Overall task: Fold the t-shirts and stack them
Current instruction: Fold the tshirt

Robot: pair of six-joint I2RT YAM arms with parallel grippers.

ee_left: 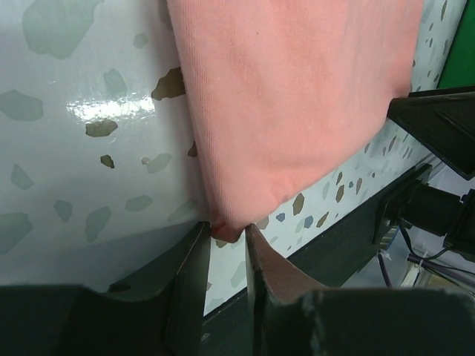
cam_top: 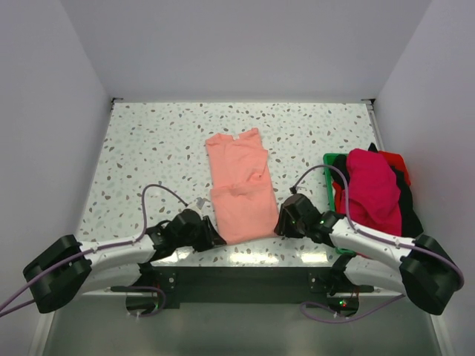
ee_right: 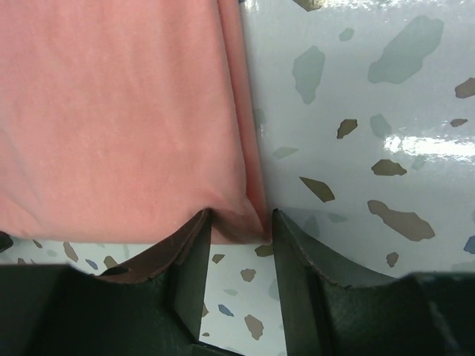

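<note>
The salmon-pink t-shirt (cam_top: 239,185) lay half-folded on the table (cam_top: 148,148), left gripper (ee_left: 226,233) and right gripper (ee_right: 237,221) astride its near corners (clamped or not, I couldn't tell), other t-shirts (cam_top: 375,189) heaped in the green tray (cam_top: 327,174), nothing stacked

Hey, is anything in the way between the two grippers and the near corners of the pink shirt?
Nothing visible. The left gripper and right gripper each have a near corner of the salmon-pink t-shirt right at their parted fingertips, with only the speckled table beside them.
</note>
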